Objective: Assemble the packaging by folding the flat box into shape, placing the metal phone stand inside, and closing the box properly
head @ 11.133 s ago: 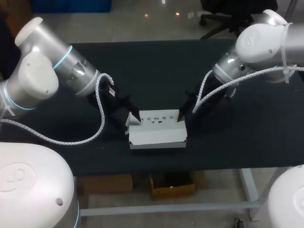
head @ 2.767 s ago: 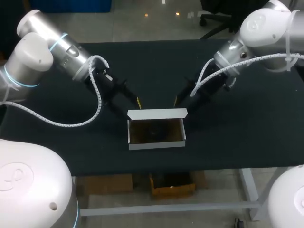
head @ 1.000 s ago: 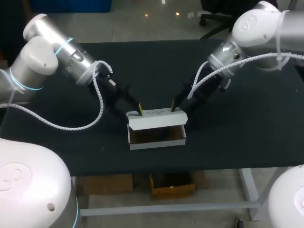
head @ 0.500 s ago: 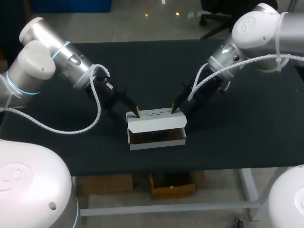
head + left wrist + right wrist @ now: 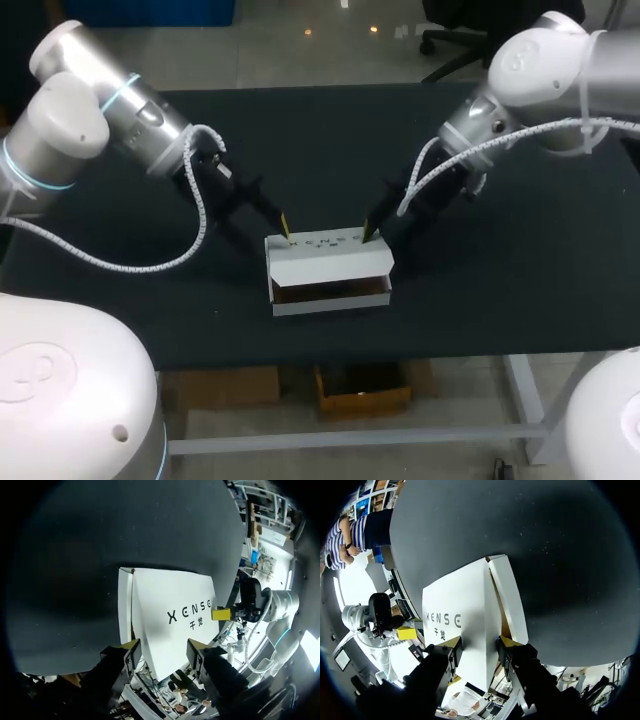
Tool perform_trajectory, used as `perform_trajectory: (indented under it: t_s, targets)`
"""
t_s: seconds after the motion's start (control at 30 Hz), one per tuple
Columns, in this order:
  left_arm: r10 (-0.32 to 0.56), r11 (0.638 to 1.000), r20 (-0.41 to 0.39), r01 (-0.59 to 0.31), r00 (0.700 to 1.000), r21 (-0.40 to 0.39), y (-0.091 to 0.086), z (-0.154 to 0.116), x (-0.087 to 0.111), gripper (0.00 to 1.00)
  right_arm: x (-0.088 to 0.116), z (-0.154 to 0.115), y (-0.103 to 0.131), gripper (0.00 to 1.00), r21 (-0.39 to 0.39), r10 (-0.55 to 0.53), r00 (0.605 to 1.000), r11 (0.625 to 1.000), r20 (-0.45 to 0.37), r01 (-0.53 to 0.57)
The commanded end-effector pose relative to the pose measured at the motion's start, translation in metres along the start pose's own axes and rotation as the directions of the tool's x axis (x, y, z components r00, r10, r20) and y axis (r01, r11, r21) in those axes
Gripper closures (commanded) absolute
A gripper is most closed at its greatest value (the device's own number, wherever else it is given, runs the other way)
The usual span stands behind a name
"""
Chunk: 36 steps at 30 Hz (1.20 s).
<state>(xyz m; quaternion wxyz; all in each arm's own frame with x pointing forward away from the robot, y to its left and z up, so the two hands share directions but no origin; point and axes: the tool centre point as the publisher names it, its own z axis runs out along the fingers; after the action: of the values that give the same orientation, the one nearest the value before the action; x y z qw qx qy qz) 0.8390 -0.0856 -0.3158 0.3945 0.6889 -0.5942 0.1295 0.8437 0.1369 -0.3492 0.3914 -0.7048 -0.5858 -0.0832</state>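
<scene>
Head view: white box (image 5: 330,303) sits on black tabletop (image 5: 330,140), near the front edge, about midway across. Lid (image 5: 328,258) hinged at the rear, tilted forward over the opening, printed face up. Narrow strip of dark brown interior shows under its front edge; too dark to make out the stand.

Left arm (image 5: 150,125) comes in from rear left, right arm (image 5: 500,110) from rear right. Both slant down to the lid's rear edge; one yellow tip (image 5: 286,233) near the left corner, another tip (image 5: 367,236) near the right corner.

Left wrist view: left jaws apart, fingertips (image 5: 131,645) straddling a corner of the lid (image 5: 175,620), not clamped on it. Box wall (image 5: 125,605) stands just beside the lid. The other arm's yellow tip (image 5: 222,614) rests at the lid's far corner.

Right wrist view: right jaws apart likewise, fingertips (image 5: 506,641) either side of the lid's (image 5: 455,615) near corner, wall (image 5: 507,597) alongside.
</scene>
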Motion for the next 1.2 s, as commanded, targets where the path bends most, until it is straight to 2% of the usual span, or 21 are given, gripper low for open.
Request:
perform_trajectory:
  t_s: [0.03, 0.4, 0.7, 1.03, 1.07, 1.13, 1.2]
  targets:
    - [0.0, 1.0, 0.006, 0.0, 1.0, 0.01, -0.001, -0.007, 0.002, 0.4, 0.001, 0.002, 0.003, 0.56, 0.008, 0.0, 1.0, 1.0, 0.008, 0.0]
    - [0.083, 0.993, 0.023, -0.085, 0.996, 0.088, 0.003, -0.029, 0.013, 0.35, 0.0, 0.006, 0.008, 0.53, 0.026, -0.019, 1.0, 0.999, 0.012, 0.019]
    - [0.212, 0.968, 0.08, -0.22, 0.974, 0.117, 0.006, -0.044, 0.031, 0.31, 0.001, 0.008, 0.011, 0.53, 0.033, -0.027, 0.999, 0.999, 0.018, 0.026]
    - [0.369, 0.907, 0.194, -0.397, 0.909, 0.137, 0.014, -0.048, 0.055, 0.24, 0.001, 0.008, 0.013, 0.53, 0.032, -0.026, 0.999, 0.999, 0.023, 0.026]
    - [0.379, 0.903, 0.205, -0.41, 0.902, 0.133, 0.015, -0.048, 0.058, 0.22, 0.0, 0.008, 0.013, 0.53, 0.031, -0.023, 0.999, 0.999, 0.022, 0.023]
    - [0.401, 0.893, 0.219, -0.433, 0.89, 0.125, 0.015, -0.048, 0.062, 0.09, -0.001, 0.008, 0.014, 0.53, 0.031, -0.02, 1.0, 0.999, 0.021, 0.02]
    - [0.422, 0.881, 0.231, -0.457, 0.877, 0.121, 0.015, -0.048, 0.065, 0.05, -0.002, 0.008, 0.014, 0.54, 0.03, -0.019, 1.0, 0.999, 0.019, 0.018]
